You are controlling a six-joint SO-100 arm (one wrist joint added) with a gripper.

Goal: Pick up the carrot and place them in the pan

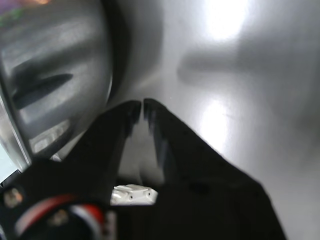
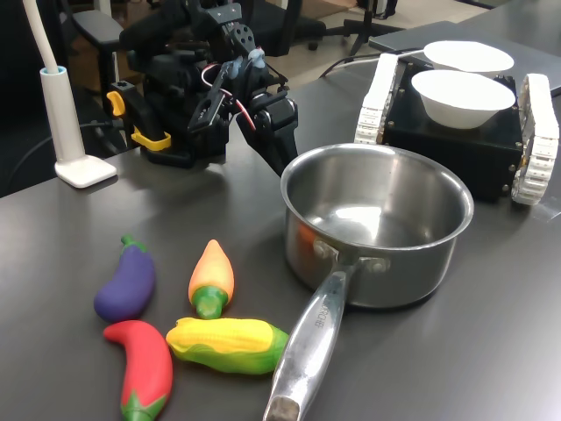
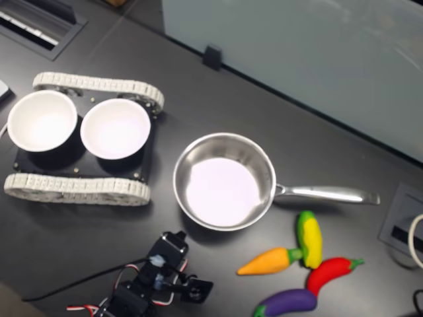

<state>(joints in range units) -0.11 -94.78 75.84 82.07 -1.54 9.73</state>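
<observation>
We are at the approach step: the tool (image 1: 139, 105), tips pressed together and empty, sits at the pan's (image 2: 377, 230) far-left side. The carrot (image 2: 211, 276) lies on the surface (image 2: 491, 351), near-left of the pan in the first exterior view. Next, we must spread the tool and reach over to the carrot.

Two bowls (image 3: 41, 119), one pan (image 3: 225, 183) (four vegetables (image 3: 269, 261)).

Wrist view blurred, glare patches on desk (image 1: 225, 20); both exterior views sharp, evenly lit; pan (image 3: 221, 191) interior overexposed.
</observation>
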